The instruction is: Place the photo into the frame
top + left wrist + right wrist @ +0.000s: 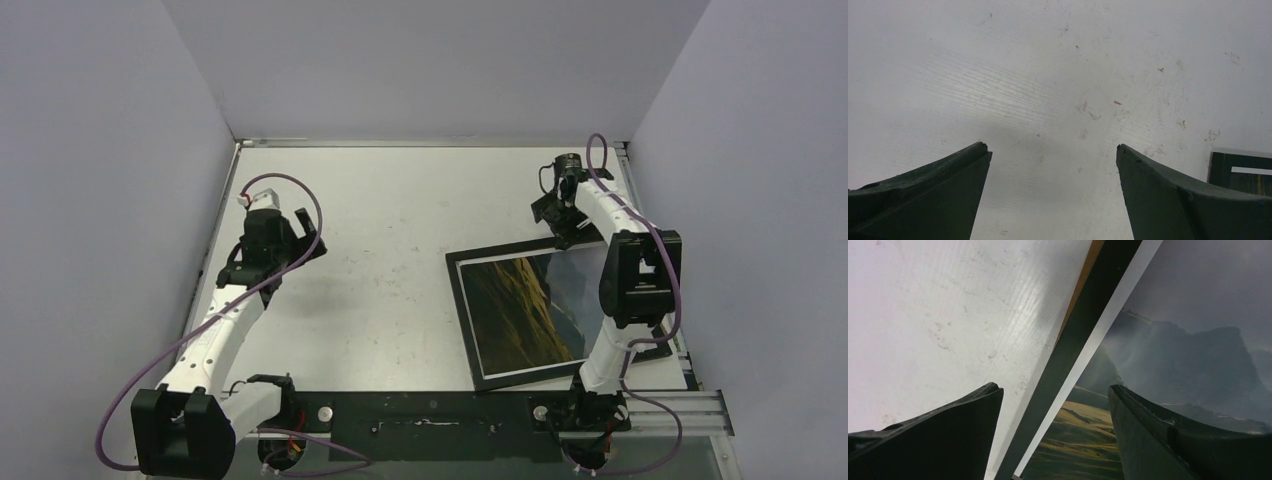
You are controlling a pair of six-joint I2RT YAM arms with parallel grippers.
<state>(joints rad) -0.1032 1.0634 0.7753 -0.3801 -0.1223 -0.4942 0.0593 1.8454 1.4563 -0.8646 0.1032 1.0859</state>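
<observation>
The frame [462,310] lies flat at the right of the table, black rim up, with the photo [520,310] of olive hills and grey mountains showing inside it. My right gripper [562,222] hovers open over the frame's far edge; in the right wrist view its jaws straddle the black rim [1083,330] and the photo's white border [1108,322], holding nothing. My left gripper [290,240] is open and empty over bare table at the left; its wrist view shows only a corner of the frame [1240,170] at the right edge.
White table [400,220] boxed in by grey walls at the back and both sides. The right arm [630,290] reaches over the frame's right part and hides it. A black base rail [430,412] runs along the near edge.
</observation>
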